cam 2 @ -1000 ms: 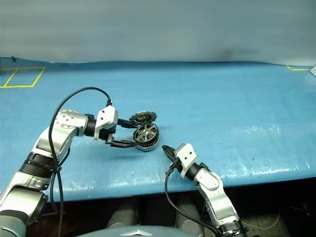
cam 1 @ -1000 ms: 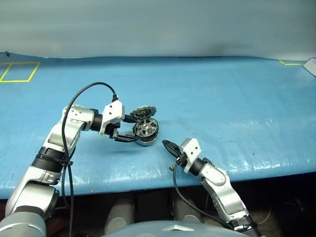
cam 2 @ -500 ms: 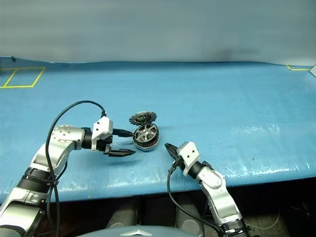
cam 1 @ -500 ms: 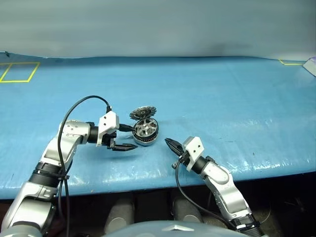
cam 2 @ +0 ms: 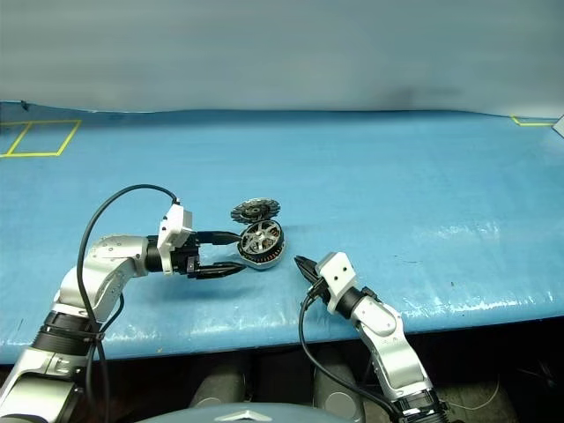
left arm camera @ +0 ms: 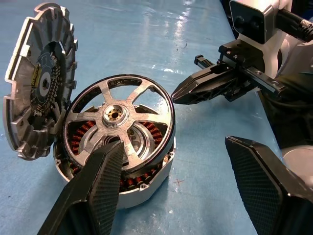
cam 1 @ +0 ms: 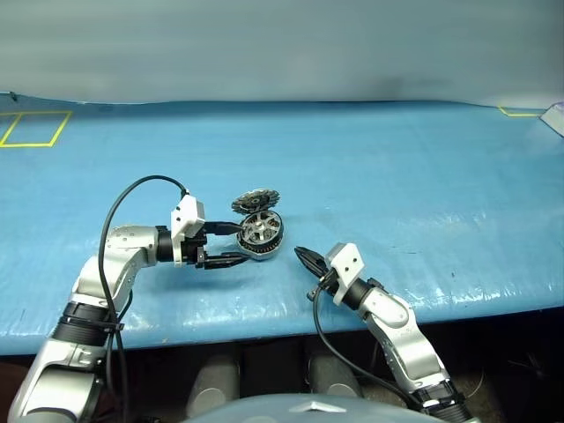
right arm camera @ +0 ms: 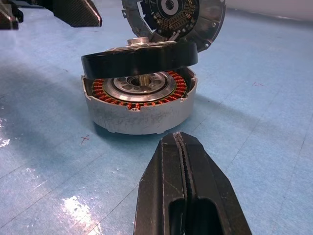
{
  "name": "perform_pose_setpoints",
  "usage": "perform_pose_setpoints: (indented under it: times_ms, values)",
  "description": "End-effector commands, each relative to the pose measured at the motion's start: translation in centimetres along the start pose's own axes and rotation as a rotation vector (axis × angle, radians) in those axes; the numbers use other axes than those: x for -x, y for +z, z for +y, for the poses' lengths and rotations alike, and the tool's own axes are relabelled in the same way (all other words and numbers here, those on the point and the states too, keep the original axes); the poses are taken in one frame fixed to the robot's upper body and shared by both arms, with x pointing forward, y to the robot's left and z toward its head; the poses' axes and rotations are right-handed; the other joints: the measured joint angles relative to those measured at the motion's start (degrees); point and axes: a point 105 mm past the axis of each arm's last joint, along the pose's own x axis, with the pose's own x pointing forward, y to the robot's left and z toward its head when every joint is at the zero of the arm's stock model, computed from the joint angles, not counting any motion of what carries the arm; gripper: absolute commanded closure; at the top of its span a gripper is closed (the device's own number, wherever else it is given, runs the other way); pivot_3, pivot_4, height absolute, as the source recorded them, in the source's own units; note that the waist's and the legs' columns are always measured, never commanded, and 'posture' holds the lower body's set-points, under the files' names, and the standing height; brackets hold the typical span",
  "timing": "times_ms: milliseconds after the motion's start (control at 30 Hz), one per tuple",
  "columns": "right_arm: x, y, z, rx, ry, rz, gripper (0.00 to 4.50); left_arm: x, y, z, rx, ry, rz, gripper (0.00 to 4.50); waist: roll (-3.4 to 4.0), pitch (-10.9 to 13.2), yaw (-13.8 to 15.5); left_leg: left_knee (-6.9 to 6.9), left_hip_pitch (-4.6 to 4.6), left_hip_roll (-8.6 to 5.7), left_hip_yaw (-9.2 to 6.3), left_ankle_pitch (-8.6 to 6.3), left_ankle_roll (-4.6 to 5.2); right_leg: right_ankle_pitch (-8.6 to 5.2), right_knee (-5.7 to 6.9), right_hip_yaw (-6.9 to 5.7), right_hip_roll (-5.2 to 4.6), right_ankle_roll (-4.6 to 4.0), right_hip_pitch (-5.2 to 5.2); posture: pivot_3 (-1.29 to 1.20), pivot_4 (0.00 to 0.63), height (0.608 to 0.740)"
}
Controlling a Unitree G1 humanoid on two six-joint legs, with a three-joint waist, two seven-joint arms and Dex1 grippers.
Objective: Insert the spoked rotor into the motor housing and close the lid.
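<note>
The motor housing (right arm camera: 139,110), a pale round base with copper windings, rests on the blue table. The spoked rotor (left arm camera: 120,120), silver spokes in a black rim, lies tilted on top of it, one edge raised. The lid (left arm camera: 36,83), a silver disc with a notched rim, stands on edge against the housing's far side. My left gripper (cam 1: 231,243) is open just left of the housing, one finger (left arm camera: 98,191) close to its edge; whether it touches I cannot tell. My right gripper (cam 1: 298,256) is shut and empty, pointing at the housing from the near right, a short gap away.
The blue table (cam 1: 397,176) stretches wide around the motor. Its front edge (cam 1: 264,322) runs just behind both grippers. A yellow taped square (cam 1: 35,129) marks the far left corner. A pale object (cam 1: 555,116) sits at the far right edge.
My left gripper, which straddled the motor a second ago, has drawn back to its left and rolled. The right gripper and the motor parts have stayed put.
</note>
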Motion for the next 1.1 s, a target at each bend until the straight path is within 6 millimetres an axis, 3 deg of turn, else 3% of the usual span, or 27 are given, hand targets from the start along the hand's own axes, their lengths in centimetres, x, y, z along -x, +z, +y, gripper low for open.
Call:
perform_pose_setpoints:
  times_ms: [33,433,1100]
  values:
    - [-0.1,1.5,-0.2,0.025,-0.008,-0.050,4.50,-0.2,1.8,0.3,-0.013,0.016,-0.085,0.91,0.00,0.00,0.00,0.00,0.00,0.00,0.00,0.00,0.00,0.00,0.00,0.00,0.00,0.00,0.00,0.00,0.150,0.740]
    - [-0.1,1.5,0.0,0.008,-0.011,-0.067,4.50,-1.6,1.2,2.1,-0.017,0.107,-0.122,0.91,0.00,0.00,0.00,0.01,0.05,0.00,0.01,0.00,0.00,0.01,0.00,0.00,0.01,0.00,0.04,0.00,0.150,0.740]
    - [-0.3,1.3,0.3,-0.005,-0.009,-0.072,4.50,-3.3,0.8,3.0,-0.011,0.133,-0.113,0.91,0.00,0.00,0.02,0.01,0.05,-0.01,0.01,0.00,0.00,0.01,-0.01,0.00,0.01,0.00,0.05,0.00,0.150,0.740]
